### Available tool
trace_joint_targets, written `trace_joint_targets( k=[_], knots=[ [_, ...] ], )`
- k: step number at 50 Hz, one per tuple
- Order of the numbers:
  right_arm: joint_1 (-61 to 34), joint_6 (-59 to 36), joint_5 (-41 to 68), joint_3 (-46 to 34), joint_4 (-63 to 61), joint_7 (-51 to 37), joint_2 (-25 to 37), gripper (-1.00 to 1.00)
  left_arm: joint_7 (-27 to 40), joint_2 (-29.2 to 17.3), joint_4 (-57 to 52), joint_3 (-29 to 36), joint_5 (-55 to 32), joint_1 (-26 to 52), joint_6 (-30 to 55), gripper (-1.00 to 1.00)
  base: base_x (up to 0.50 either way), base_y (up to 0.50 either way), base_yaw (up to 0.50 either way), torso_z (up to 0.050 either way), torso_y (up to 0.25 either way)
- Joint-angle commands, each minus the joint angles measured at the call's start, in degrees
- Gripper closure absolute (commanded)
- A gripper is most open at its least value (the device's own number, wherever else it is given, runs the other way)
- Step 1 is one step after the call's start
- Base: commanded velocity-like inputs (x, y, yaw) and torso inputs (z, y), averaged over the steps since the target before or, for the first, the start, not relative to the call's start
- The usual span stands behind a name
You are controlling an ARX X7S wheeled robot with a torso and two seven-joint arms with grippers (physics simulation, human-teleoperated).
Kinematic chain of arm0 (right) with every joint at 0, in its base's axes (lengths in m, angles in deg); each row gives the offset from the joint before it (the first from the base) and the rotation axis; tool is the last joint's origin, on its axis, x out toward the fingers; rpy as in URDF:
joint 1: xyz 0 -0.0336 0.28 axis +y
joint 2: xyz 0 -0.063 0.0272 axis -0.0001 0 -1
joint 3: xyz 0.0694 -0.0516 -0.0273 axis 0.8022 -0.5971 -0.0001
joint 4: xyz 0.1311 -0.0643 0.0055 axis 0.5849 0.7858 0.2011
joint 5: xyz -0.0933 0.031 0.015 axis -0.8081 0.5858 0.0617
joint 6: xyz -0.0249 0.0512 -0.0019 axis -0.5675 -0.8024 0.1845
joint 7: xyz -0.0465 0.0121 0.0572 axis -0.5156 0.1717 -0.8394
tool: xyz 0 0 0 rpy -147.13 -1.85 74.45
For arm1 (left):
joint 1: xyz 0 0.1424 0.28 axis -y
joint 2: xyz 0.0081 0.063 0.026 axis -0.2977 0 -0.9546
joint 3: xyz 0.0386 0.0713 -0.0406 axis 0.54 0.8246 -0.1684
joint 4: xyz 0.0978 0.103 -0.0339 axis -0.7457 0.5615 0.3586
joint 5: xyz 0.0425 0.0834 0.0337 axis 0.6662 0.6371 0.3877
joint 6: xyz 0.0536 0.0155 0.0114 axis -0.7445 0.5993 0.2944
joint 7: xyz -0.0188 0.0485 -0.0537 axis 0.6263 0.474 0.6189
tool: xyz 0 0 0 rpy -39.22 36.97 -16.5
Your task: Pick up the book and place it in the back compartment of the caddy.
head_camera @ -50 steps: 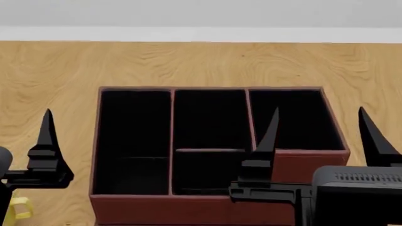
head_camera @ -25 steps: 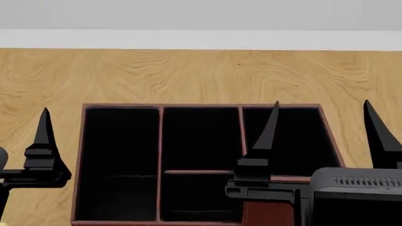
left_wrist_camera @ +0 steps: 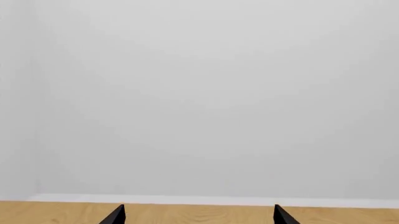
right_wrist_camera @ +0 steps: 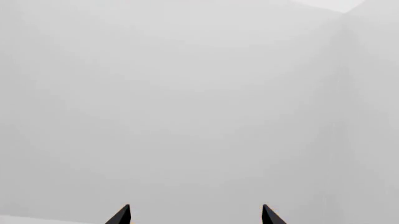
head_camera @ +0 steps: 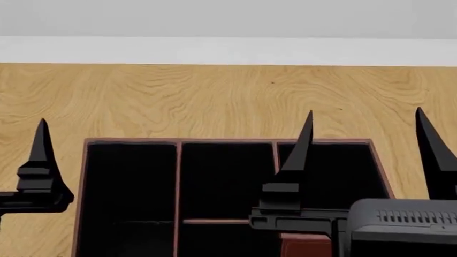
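Right gripper (head_camera: 367,144) spread, empty, above right edge of dark red-brown wooden caddy (head_camera: 84,176); left gripper (left_wrist_camera: 198,215) spread, beside left rim. Back compartment (head_camera: 225,179) unobstructed. Bare wooden tabletop (head_camera: 214,101) beyond. Book unseen.

The head view looks forward and down from above onto the caddy (head_camera: 128,160) on the wooden table (head_camera: 214,96), close in. Both wrist views face level toward the pale wall (left_wrist_camera: 199,93); the left wrist and head views share the table's far edge.
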Motion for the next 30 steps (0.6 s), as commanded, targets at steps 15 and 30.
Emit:
trace_joint_targets(
  k=[15,30],
  knots=[
    [-2.10,3.96,6.53,-4.42,0.17,-9.13,6.74,-1.00,0.97,-0.62,-0.91,-0.36,-1.12,0.02,0.26,-1.00,0.02,0.00,0.00,0.000,0.000],
    [-1.19,7.35,7.48,-4.32,1.12,-9.24,7.78,-1.00,1.13,0.25,-3.03,-3.70,-5.26,0.23,2.11,-1.00,0.06,0.00,0.00,0.000,0.000]
  ],
)
